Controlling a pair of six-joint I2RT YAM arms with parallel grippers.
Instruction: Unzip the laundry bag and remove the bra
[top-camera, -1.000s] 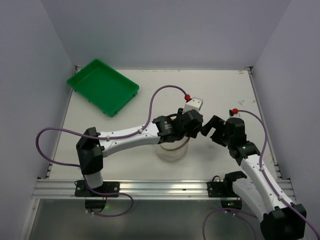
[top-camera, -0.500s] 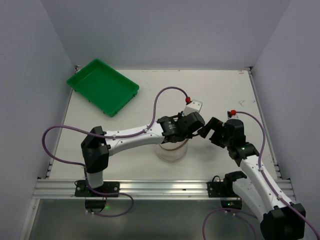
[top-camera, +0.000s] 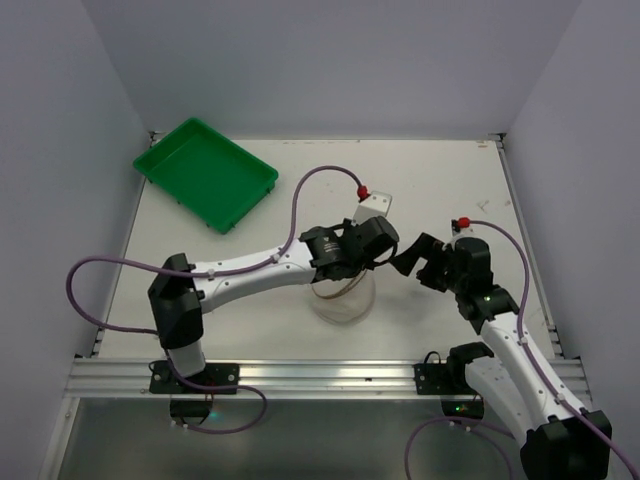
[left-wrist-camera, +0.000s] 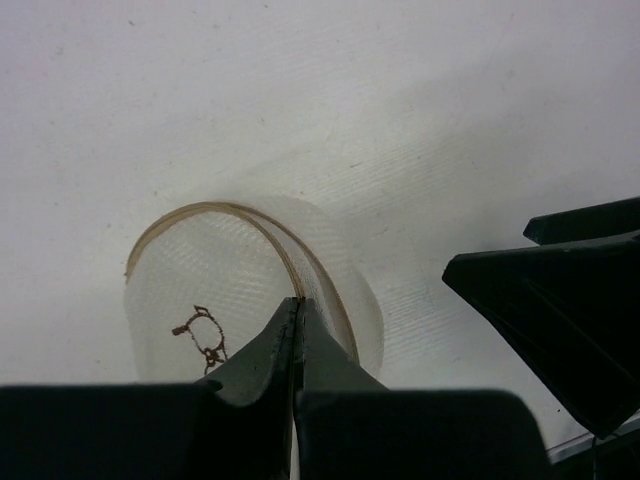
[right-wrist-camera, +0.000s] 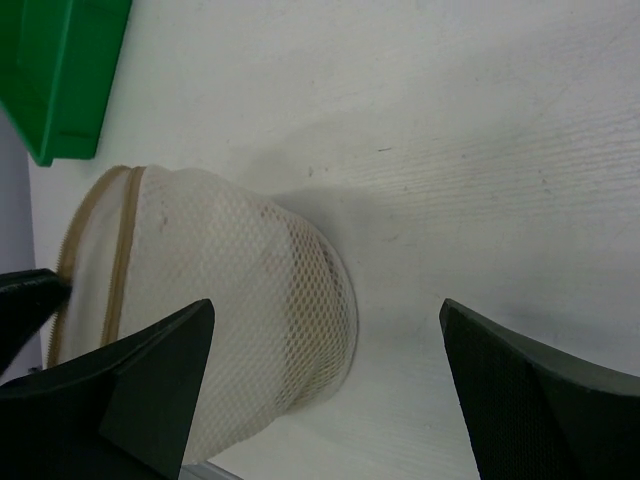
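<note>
White tabletop (top-camera: 440, 180) boxed in by pale grey walls (top-camera: 330, 60) is your workspace, with a green tray (top-camera: 205, 172) at the far left corner. Your laundry bag (top-camera: 345, 300) sits near the middle, toward the near edge, with a tan zip (left-wrist-camera: 215, 208) running round its rim. Your left gripper (left-wrist-camera: 298, 315) has its fingers pressed together on that zip. Your right gripper (top-camera: 418, 262) hangs just right of the bag, fingers (right-wrist-camera: 520, 400) spread wide, holding nothing and clear of the mesh.

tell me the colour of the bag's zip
Tan. The zip stands out against the cream mesh of the bag, clearest in the right wrist view.
</note>
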